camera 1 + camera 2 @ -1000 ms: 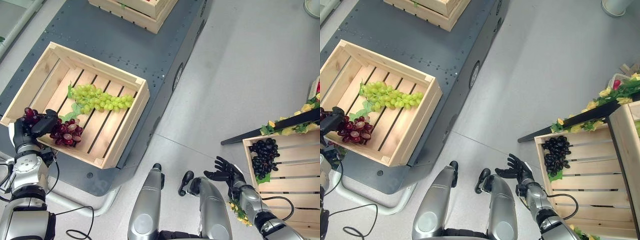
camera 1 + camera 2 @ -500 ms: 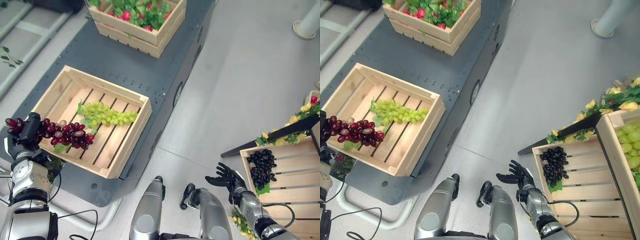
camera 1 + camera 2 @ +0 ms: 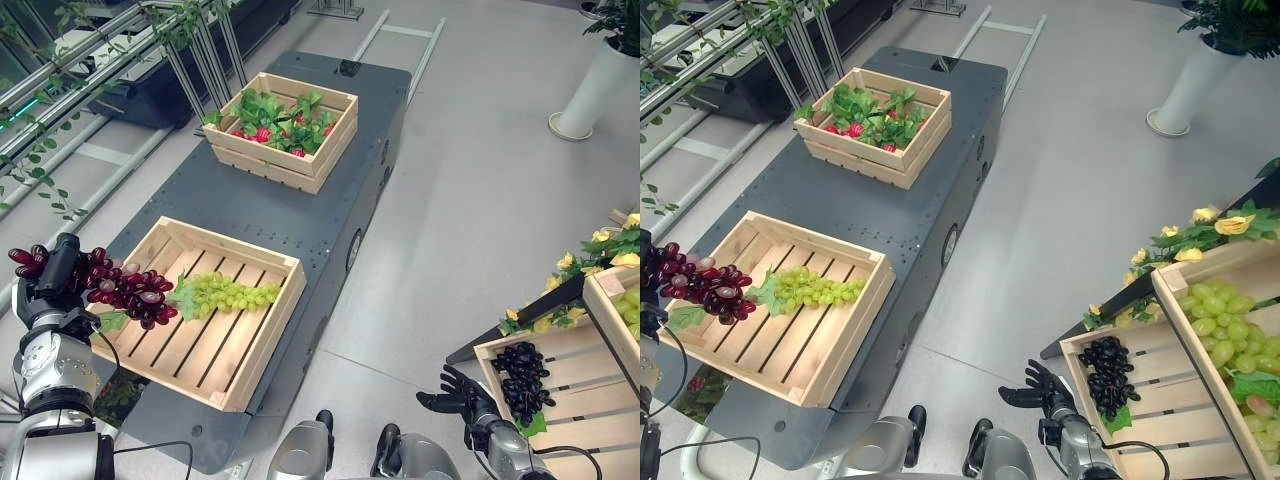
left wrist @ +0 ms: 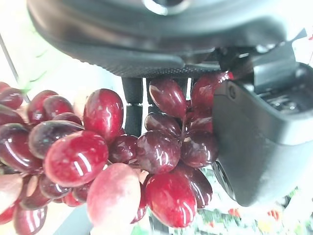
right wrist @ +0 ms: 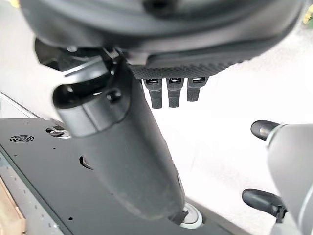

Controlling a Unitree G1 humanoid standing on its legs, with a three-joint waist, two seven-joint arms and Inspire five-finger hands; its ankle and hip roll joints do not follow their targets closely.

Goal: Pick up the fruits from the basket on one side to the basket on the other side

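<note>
Floor: pale grey tiles around a dark grey platform (image 3: 250, 190), which serves as the landmark below.
Left eye view, near crate: slatted wooden crate (image 3: 255, 340) on the platform's near end, holding a green grape bunch (image 3: 228, 293) that lies on the slats.
Left eye view, far crate: second wooden crate (image 3: 285, 160) on the platform's far end, filled with green leaves and small red fruits (image 3: 262, 133).
Left eye view, left hand: left hand (image 3: 57, 272) raised at the platform's left edge, fingers curled round the stem end of a red grape bunch (image 3: 125, 288); the bunch hangs clear above the near crate's left side.
Right eye view, right hand: right hand (image 3: 1045, 388) low over the floor, to the right of the platform, fingers spread and holding nothing.
Right eye view, right crates: wooden crate (image 3: 1150, 425) well apart from the platform, right of the right hand, holding a black grape bunch (image 3: 1107, 372); a taller crate (image 3: 1215, 340) beside it holds green grapes (image 3: 1220, 325).
Left wrist view: fingers and thumb clamp the red grape bunch (image 4: 117, 156) from both sides.
Right wrist view: fingers straight, thumb extended, nothing in the palm; the platform's surface lies beyond.
</note>
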